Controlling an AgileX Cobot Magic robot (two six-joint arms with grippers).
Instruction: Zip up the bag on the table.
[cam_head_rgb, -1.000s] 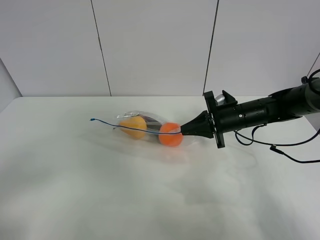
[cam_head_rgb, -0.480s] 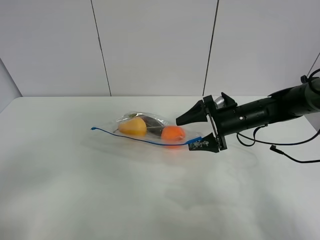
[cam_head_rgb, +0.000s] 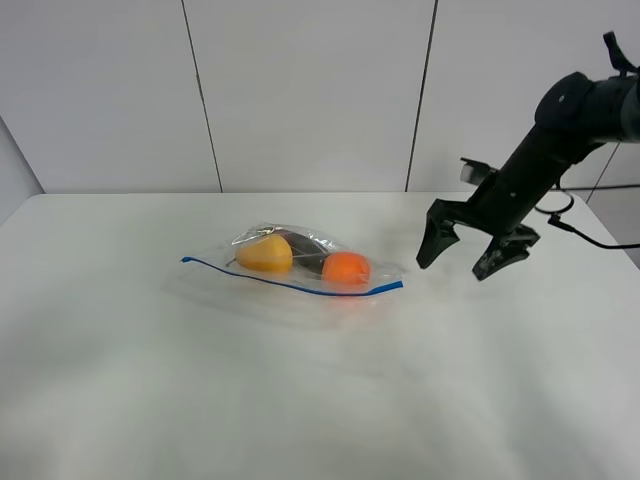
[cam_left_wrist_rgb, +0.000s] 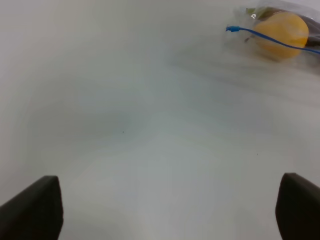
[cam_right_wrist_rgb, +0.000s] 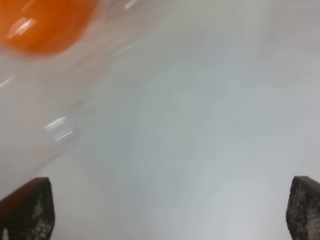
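Observation:
The clear bag (cam_head_rgb: 290, 265) lies flat on the white table (cam_head_rgb: 300, 400), its blue zipper strip (cam_head_rgb: 290, 283) along the near edge. A yellow pear (cam_head_rgb: 264, 253), an orange (cam_head_rgb: 346, 268) and a dark item show through it. My right gripper (cam_head_rgb: 462, 259) is open and empty, raised a little above the table to the right of the bag; its view shows the orange (cam_right_wrist_rgb: 42, 22) blurred. My left gripper (cam_left_wrist_rgb: 165, 210) is open over bare table; the pear (cam_left_wrist_rgb: 281, 34) and the zipper's end (cam_left_wrist_rgb: 232, 29) show far off in its view.
A black cable (cam_head_rgb: 590, 238) trails on the table behind my right arm. A pale panelled wall (cam_head_rgb: 300, 90) stands behind the table's far edge.
My right gripper let go of the bag's right end, opened, and pulled back to the right. The bag settled flat with the zipper strip lying in a gentle curve.

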